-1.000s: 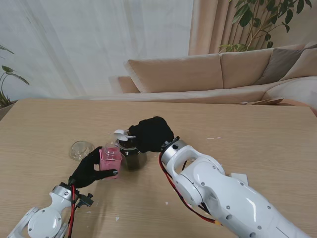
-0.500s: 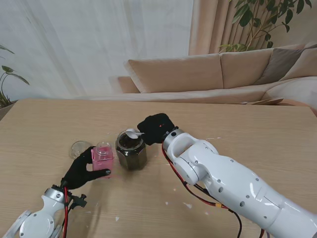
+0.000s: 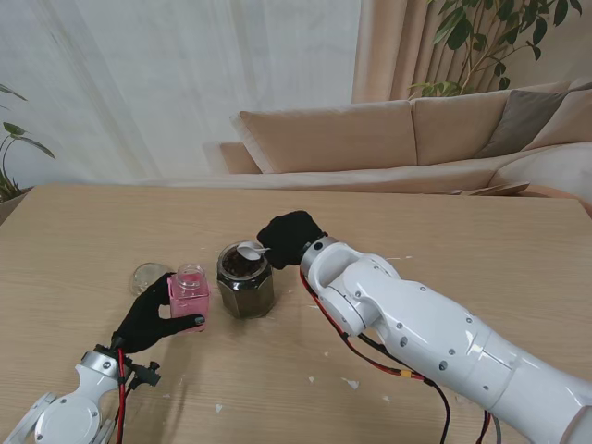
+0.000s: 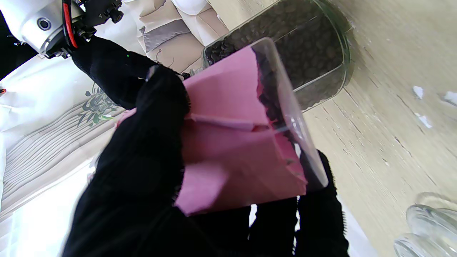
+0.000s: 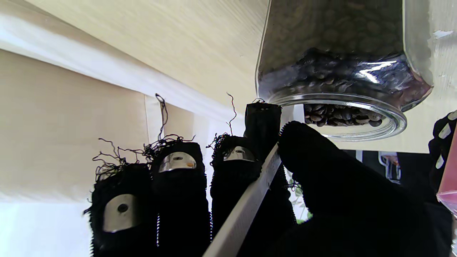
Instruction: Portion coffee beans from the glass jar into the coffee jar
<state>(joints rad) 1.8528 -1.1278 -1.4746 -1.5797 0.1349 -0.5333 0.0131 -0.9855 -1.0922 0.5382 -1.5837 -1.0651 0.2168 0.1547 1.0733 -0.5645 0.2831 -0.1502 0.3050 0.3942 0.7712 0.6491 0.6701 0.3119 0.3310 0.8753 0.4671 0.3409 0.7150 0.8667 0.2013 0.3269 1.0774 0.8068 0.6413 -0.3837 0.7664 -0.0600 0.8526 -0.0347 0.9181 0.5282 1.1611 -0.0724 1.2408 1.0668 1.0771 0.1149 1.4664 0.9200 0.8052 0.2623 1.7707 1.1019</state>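
The glass jar point(image 3: 244, 280) of dark coffee beans stands open mid-table; it also shows in the wrist views point(image 4: 303, 53) point(image 5: 335, 53). My left hand point(image 3: 153, 319) is shut on the small pink-labelled coffee jar point(image 3: 189, 296), upright just left of the glass jar, with some beans behind the label point(image 4: 242, 142). My right hand point(image 3: 289, 239) is shut on a white spoon point(image 3: 250, 250), whose bowl sits over the glass jar's mouth. The spoon's handle point(image 5: 246, 210) runs between thumb and fingers. What the bowl holds is hidden.
A clear glass lid point(image 3: 148, 275) lies on the table left of the coffee jar, also seen beside my left hand point(image 4: 428, 225). Small white flecks point(image 3: 351, 382) dot the wood nearer to me. A sofa stands beyond the far table edge.
My left hand has drawn the coffee jar a little left, away from the glass jar. My right hand has come down, and the spoon still sits over the glass jar.
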